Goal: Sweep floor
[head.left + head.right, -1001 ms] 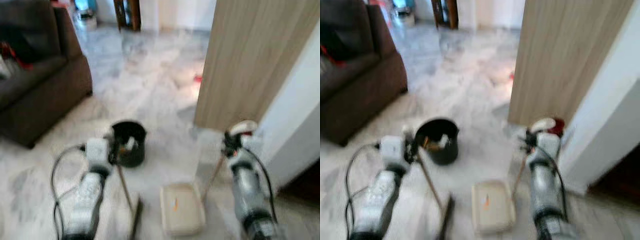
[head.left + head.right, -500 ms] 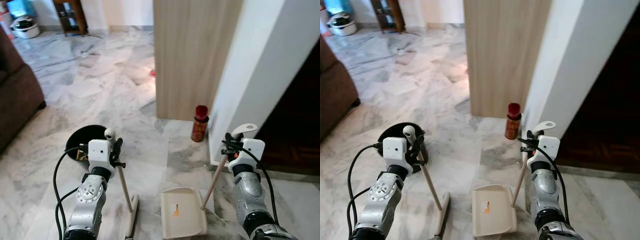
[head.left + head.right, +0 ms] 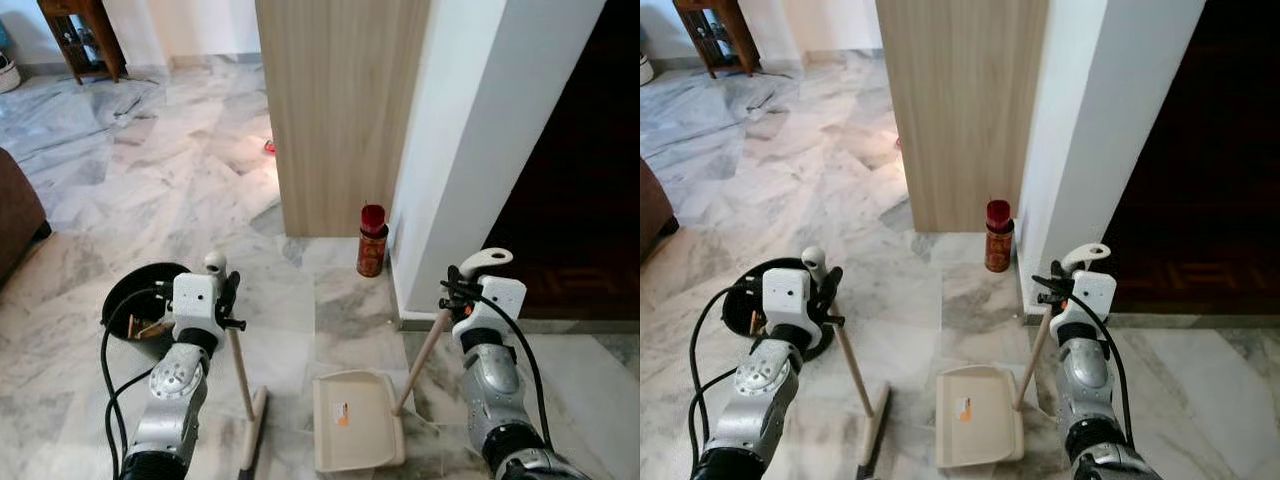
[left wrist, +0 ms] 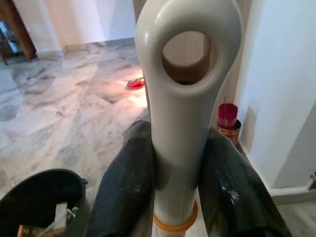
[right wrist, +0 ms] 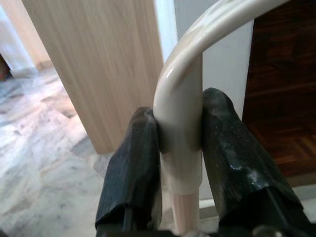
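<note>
My left gripper (image 3: 226,300) is shut on the cream handle of a broom (image 3: 240,365). The broom's wooden stick slants down to its head (image 3: 252,440) on the marble floor. My right gripper (image 3: 455,293) is shut on the curved cream handle of a dustpan (image 3: 356,432). The cream pan lies flat on the floor between my arms, with a small orange and white sticker on it. In the left wrist view both black fingers (image 4: 129,190) clamp the broom handle (image 4: 181,103). In the right wrist view the fingers (image 5: 133,168) grip the dustpan handle (image 5: 180,123).
A black bucket (image 3: 140,310) holding scraps stands by my left arm. A red can (image 3: 371,240) sits at the foot of a wood-panelled wall (image 3: 340,110) and white pillar (image 3: 470,150). A dark doorway (image 3: 570,200) opens at right. Something small and red (image 3: 270,147) lies further off.
The camera has swung to the right: the sofa has mostly slid out of view and the pillar, red can and dark doorway have come in. Both grippers keep their hold.
</note>
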`<state>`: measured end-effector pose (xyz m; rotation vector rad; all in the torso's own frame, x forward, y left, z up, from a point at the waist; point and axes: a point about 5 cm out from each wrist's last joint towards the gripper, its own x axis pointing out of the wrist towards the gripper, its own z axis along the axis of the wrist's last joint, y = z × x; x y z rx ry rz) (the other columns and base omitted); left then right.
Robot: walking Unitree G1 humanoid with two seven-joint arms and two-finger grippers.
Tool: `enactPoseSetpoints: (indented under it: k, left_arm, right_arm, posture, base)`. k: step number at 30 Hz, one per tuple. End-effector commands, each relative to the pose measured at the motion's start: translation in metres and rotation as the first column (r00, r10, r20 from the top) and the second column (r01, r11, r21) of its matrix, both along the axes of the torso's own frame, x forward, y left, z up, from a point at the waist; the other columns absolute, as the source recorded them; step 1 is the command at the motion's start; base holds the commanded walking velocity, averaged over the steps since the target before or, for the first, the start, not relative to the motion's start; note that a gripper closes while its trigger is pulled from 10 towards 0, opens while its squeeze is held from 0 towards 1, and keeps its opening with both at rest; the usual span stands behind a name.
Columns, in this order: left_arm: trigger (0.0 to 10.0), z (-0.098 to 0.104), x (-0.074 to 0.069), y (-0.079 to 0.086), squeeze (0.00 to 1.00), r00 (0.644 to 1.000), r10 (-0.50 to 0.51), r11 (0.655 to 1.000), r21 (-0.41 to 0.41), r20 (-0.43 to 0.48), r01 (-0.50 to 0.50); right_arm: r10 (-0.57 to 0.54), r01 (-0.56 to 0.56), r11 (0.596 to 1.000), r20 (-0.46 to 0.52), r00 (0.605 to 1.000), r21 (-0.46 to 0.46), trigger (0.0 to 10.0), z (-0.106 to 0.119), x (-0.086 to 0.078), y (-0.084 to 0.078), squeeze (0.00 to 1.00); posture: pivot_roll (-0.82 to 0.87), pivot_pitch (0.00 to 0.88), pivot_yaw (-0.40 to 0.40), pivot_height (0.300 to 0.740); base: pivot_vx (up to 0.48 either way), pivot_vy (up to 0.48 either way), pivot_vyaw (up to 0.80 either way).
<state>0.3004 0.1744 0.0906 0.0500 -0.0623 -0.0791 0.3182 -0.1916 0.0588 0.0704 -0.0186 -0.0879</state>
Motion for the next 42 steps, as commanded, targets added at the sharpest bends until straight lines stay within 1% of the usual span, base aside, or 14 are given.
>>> enactPoseSetpoints:
  k: [1, 6, 36, 42]
  left_arm:
    - [10.0, 0.007, 0.003, -0.006, 0.00, 0.999, -0.018, 1.000, 0.009, 0.035, 0.018]
    - [10.0, 0.006, 0.004, -0.007, 0.00, 0.999, -0.021, 1.000, 0.005, 0.036, 0.021]
    - [10.0, 0.009, 0.007, -0.003, 0.00, 0.999, -0.004, 1.000, 0.002, 0.046, 0.004]
    - [10.0, 0.009, 0.007, -0.003, 0.00, 0.999, 0.003, 1.000, -0.029, 0.045, -0.002]
  right_arm:
    - [-0.023, 0.023, 1.000, 0.035, 0.999, -0.002, 10.0, 0.006, 0.001, -0.006, 0.00]
    - [-0.045, 0.045, 0.999, 0.036, 0.998, -0.001, 10.0, 0.007, 0.001, -0.011, 0.00]
    - [-0.072, 0.072, 0.997, 0.035, 0.997, -0.012, 10.0, 0.010, 0.004, -0.016, 0.00]
    - [-0.076, 0.077, 0.997, 0.034, 0.997, -0.011, 10.0, 0.010, 0.003, -0.017, 0.00]
  posture:
    - [0.06, 0.009, 0.063, 0.740]
    - [0.06, 0.006, 0.063, 0.740]
    - [0.05, 0.044, 0.054, 0.740]
    - [0.05, 0.054, 0.052, 0.740]
  base:
    - [0.000, 0.000, -0.80]
    - [0.000, 0.000, -0.80]
    - [0.000, 0.000, -0.80]
    - [0.000, 0.075, -0.80]
